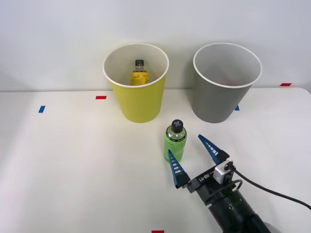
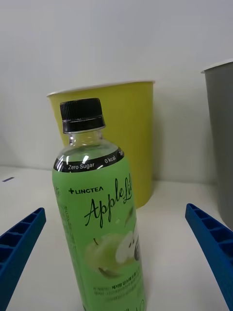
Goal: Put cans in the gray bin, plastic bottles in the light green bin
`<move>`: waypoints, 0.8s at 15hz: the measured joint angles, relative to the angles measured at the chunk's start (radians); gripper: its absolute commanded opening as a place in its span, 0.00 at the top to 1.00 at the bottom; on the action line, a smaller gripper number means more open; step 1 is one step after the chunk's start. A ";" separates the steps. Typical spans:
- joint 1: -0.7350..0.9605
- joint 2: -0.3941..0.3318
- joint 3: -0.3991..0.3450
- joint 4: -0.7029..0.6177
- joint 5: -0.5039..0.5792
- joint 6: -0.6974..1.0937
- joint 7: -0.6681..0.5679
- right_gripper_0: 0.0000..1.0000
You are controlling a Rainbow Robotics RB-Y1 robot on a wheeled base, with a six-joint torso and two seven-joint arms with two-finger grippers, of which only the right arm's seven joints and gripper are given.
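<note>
The green apple-tea bottle [image 1: 175, 141] stands upright on the white desk [image 1: 73, 165], in front of and between the light green bin [image 1: 136, 82] and the gray bin [image 1: 225, 82], apart from both. The right tool [image 1: 193, 156] is released, its blue ribbed fingers [image 1: 177, 169] spread wide with the bottle just ahead of the gap and closer to the left finger. The yellow-labelled bottle [image 1: 139, 73] already sits inside the light green bin. The green bottle looks full, so likely fairly heavy for its size; its smooth label could slip and the thin plastic wall may give under pressure. A hold around the mid-body, below the black cap [image 2: 81, 115], seems safest.
</note>
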 measured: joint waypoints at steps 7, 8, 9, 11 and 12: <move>-0.113 0.069 0.008 0.119 -0.010 0.004 0.012 0.00; -0.118 0.071 0.008 0.120 -0.010 0.008 0.014 0.00; -0.122 0.071 0.008 0.121 -0.010 0.010 0.018 0.00; -0.131 0.071 0.007 0.121 -0.010 0.012 0.025 0.00; -0.134 0.070 0.006 0.121 -0.007 0.012 0.030 0.00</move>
